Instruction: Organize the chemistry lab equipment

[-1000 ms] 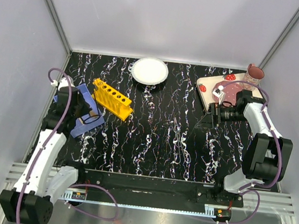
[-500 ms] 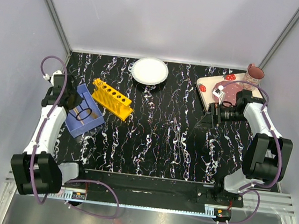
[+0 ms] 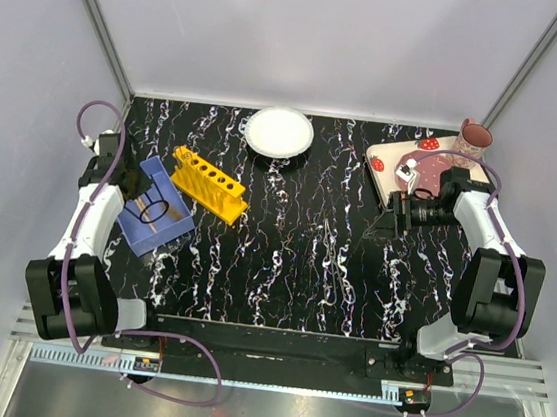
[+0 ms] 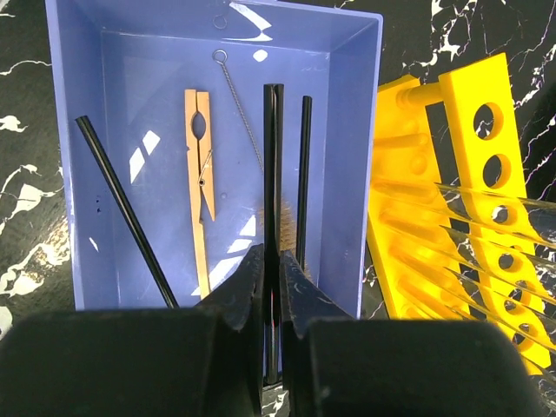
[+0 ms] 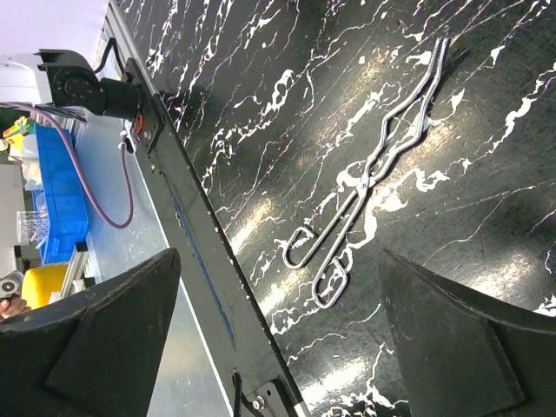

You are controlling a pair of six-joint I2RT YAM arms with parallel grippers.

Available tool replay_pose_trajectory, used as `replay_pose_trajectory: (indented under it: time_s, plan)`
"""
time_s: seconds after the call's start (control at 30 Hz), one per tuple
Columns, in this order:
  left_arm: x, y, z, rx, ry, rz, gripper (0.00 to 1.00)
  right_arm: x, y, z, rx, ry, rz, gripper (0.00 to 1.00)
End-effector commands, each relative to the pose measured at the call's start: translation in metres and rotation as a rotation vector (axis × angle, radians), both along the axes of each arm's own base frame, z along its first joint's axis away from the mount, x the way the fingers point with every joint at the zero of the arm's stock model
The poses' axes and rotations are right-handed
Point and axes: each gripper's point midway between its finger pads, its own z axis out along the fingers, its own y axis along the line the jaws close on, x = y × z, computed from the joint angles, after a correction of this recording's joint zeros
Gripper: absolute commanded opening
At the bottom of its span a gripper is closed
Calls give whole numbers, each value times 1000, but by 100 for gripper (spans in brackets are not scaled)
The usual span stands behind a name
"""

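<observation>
My left gripper [image 4: 274, 252] is shut on a thin black ring-stand leg that points along the inside of a blue tray [image 4: 369, 130]. In the tray lie a pale wooden peg [image 4: 200, 182] and a wire-handled brush [image 4: 239, 104]. The yellow rack [image 4: 473, 174] lies just right of the tray with clear tubes [image 4: 486, 287] across it. From above, the left gripper [image 3: 130, 190] is at the tray's left end. My right gripper [image 5: 278, 261] hangs open over wire tongs [image 5: 382, 156] on the black table.
A round white plate [image 3: 279, 131] sits at the back centre. The strawberry-printed tray [image 3: 405, 161] with a pink cup [image 3: 473, 138] is at the back right, just behind the right gripper [image 3: 387, 224]. The yellow rack [image 3: 209, 185] lies between blue tray [image 3: 171, 226] and plate.
The left arm has folded back toward the left wall, and its gripper has shifted from over the tray's middle to its left end. The right arm has not moved.
</observation>
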Motion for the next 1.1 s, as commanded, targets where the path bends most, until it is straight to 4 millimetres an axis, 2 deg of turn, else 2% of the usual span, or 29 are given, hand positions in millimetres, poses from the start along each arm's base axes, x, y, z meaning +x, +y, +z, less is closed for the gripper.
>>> replay_pose_trajectory:
  time_s: [0.0,0.23,0.47,0.53,0.57,0.63,0.67,0.73,0.77,0.8,0.87,0.9,0.97,1.0,1.07]
  plan:
    - [22,6,22,18,-94,-11,8,0,-1,7,-10,-40,-1,100]
    - [22,8,17,17,-81,-12,20,0,-1,7,-12,-43,-3,100]
    - [21,6,25,11,-103,-22,36,0,-1,7,-16,-47,-1,100]
    - [19,3,32,10,-117,-33,42,0,-2,7,-17,-47,-3,100]
    - [18,2,36,8,-125,-40,50,0,-1,7,-14,-49,0,100]
    - [14,0,46,12,-149,-54,59,0,-1,8,-15,-52,0,100]
    - [12,-3,48,9,-157,-65,67,0,-1,8,-14,-50,0,100]
    - [7,-7,59,15,-191,-87,75,-1,-1,8,-15,-53,0,100]
    - [5,-14,60,-5,-201,-121,79,-1,-1,9,-18,-59,1,100]
    - [2,-19,69,-6,-239,-145,87,-1,-2,8,-20,-62,1,100]
    - [-4,-33,69,-37,-264,-215,93,-1,-2,8,-24,-67,-1,100]
    - [-9,-38,77,-36,-298,-238,97,-1,-2,9,-26,-70,-1,100]
    - [-17,-49,75,-59,-312,-285,99,-2,-2,10,-31,-85,0,100]
    - [-23,-53,83,-57,-343,-302,99,-3,-2,10,-31,-90,1,100]
    - [-31,-67,84,-95,-368,-360,99,-4,-2,13,-37,-115,-1,100]
